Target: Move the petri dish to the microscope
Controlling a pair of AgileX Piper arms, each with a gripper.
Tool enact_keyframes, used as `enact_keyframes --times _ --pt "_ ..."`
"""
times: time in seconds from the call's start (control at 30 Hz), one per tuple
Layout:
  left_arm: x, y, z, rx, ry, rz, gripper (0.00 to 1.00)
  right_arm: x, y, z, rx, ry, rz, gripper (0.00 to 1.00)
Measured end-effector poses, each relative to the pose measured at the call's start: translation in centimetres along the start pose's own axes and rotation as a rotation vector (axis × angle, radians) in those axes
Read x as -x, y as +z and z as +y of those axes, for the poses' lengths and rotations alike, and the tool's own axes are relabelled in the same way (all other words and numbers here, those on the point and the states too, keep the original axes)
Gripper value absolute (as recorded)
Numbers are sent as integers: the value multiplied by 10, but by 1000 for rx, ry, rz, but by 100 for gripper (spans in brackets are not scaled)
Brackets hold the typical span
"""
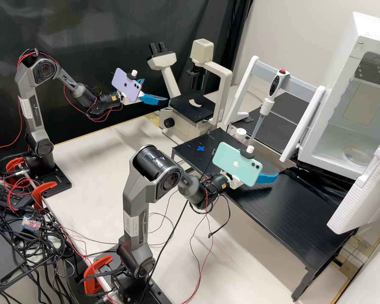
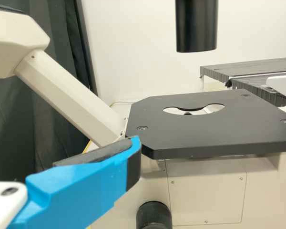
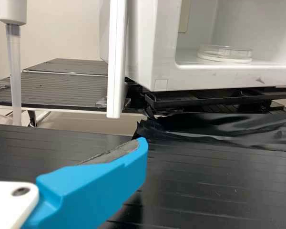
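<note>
Over there, the petri dish [image 3: 225, 53] sits inside the open white cabinet [image 3: 155, 47]. Fetching it looks like the current step: the right gripper [image 1: 264, 164], spread wide and empty, should go in level. The left gripper [image 1: 156, 90], also parted and empty, hangs beside the microscope [image 1: 194, 107].

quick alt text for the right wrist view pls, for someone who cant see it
A shallow, round petri dish sits inside an open white chamber. Nearer, the right arm's blue end effector is over a black shelf, with part of a pipette beyond it.
</note>
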Motion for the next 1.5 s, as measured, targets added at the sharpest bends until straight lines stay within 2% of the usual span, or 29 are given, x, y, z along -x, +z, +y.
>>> enact_keyframes --times 0.33,0.6,0.7,0.9,1.07,1.2,1.33,1.5 --pt "0 0 0 0 0 0 100 0 1 1 -5 5 -6 100" --pt "0 0 0 0 0 0 100 1 17 16 -10 64 -60 100" --pt "0 0 0 0 0 0 100 2 26 26 -13 98 -87 100" --pt "0 0 0 0 0 0 100 -10 29 58 -9 203 -87 100" --pt "0 0 0 0 0 0 100 -32 38 85 -30 295 -111 100" --pt "0 0 0 0 0 0 100 -47 42 102 -39 328 -126 100" --pt "0 0 0 0 0 0 100 -63 46 118 -66 359 -146 100" --pt "0 0 0 0 0 0 100 -86 48 131 -76 359 -157 100"
